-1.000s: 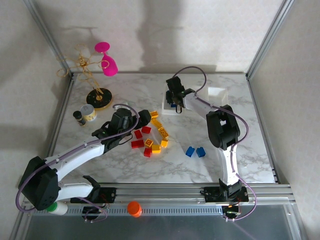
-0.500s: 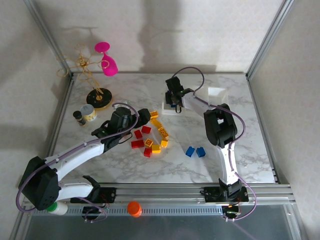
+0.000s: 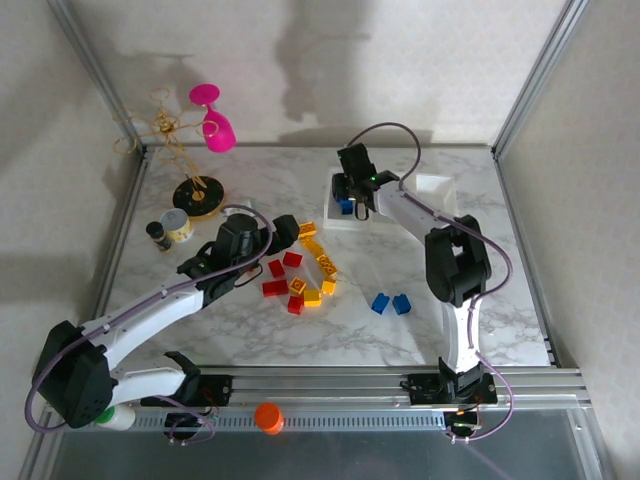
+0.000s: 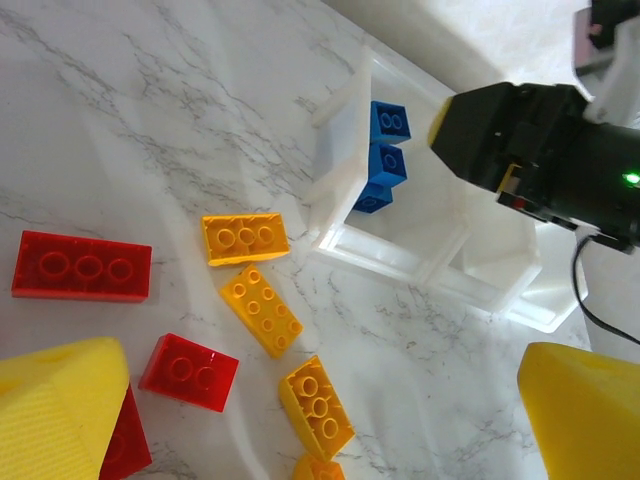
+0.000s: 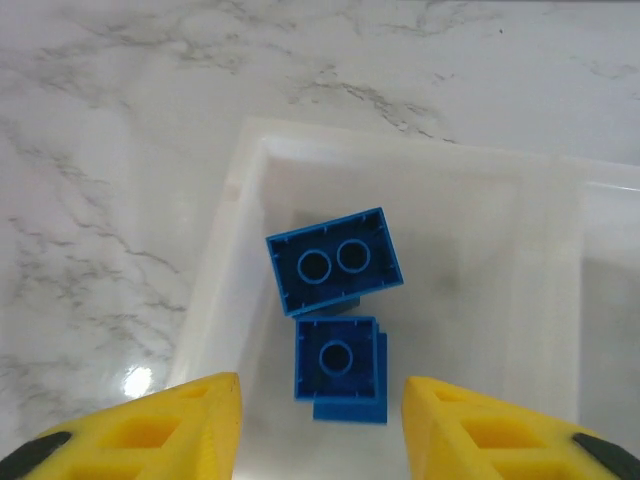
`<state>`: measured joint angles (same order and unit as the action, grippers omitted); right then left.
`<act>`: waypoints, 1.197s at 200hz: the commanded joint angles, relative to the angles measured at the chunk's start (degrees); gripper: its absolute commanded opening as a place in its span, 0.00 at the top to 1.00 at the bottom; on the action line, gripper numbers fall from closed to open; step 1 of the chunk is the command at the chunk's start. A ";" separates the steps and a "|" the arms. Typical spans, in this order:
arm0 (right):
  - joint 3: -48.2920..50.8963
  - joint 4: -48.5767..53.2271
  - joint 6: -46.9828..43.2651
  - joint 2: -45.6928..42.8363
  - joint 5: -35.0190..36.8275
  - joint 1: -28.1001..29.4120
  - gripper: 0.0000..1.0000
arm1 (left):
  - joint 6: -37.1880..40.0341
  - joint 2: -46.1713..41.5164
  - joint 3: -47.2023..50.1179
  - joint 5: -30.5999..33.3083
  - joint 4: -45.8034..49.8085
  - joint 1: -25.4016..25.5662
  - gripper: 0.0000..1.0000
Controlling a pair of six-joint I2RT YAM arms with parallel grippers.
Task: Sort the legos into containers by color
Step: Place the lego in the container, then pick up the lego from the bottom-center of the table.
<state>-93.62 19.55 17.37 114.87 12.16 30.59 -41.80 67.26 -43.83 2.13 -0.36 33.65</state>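
Table (image 3: 250, 335): white marble-patterned top, framed by aluminium rails.
Left arm (image 3: 150, 305): reaches from the near left corner toward the middle of the table.
Right arm (image 3: 455, 265): stretches from the near right to the far centre; a small green light glows on its wrist.
Containers (image 3: 432, 184): three clear trays joined in a row at the far centre, with whitish walls.
Wire stand (image 3: 170, 135): gold, on a dark round base at the far left.
Pink goblet (image 3: 217, 128): tilted against the stand's top.
Left gripper (image 3: 287, 231): fingers (image 4: 60, 410) spread wide with nothing between them, poised over the red and yellow pile.
Right gripper (image 5: 320, 390): yellow fingers parted and holding nothing, directly above the leftmost tray.
Round tin (image 3: 177, 223): near the stand's base; its yellowish band is too small to read.
Red and yellow legos (image 3: 300, 275): a loose cluster on the table centre, just beside the left gripper.
Blue legos in tray (image 5: 335, 260): three, studs up, overlapping in the leftmost tray; stud lettering is not legible.
Loose blue legos (image 3: 391, 303): two, side by side on the table right of the cluster.
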 commanded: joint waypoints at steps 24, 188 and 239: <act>12.01 -0.15 3.07 -12.31 -1.23 1.66 0.51 | 0.94 -3.62 1.59 -1.94 1.56 0.64 0.00; 44.88 20.13 35.31 -42.85 9.78 20.44 0.37 | -3.02 -10.21 10.20 3.51 3.64 15.16 0.00; 52.79 19.56 44.80 -46.55 8.93 24.07 0.36 | -5.51 -9.53 12.37 5.94 1.17 17.67 0.00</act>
<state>-43.38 37.60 54.96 69.08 19.90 53.67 -45.56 57.82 -32.25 5.08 2.37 50.52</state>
